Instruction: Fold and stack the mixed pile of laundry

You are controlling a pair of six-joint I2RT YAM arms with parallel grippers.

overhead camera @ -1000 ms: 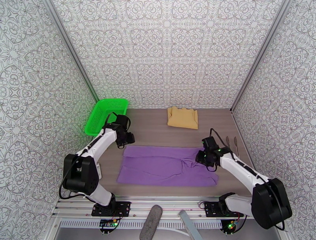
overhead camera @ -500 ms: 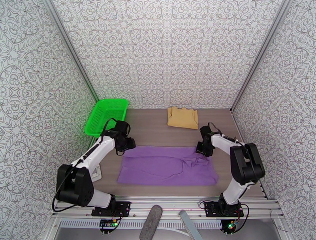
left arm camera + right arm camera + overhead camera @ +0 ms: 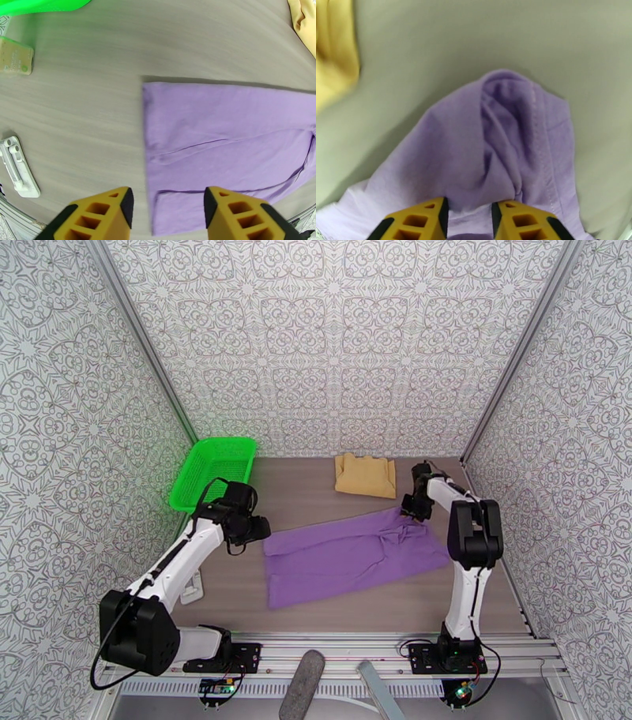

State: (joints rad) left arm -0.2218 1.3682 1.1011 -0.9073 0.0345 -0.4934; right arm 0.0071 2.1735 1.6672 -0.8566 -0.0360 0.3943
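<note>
Got purple tee (image 3: 347, 552) lying skewed mid-worktop (image 3: 316, 496) w/ right gripper (image 3: 469, 213) clamped on its bunched far-right corner, prob to haul it toward folded mustard garment (image 3: 365, 475) at far edge, & left gripper (image 3: 168, 209) open, empty, by tee's left edge.

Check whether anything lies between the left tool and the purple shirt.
Nothing visible does. The left tool hangs open right at the purple shirt's left edge, bare table beneath it. The green basket and white clip sit off to the side.
</note>
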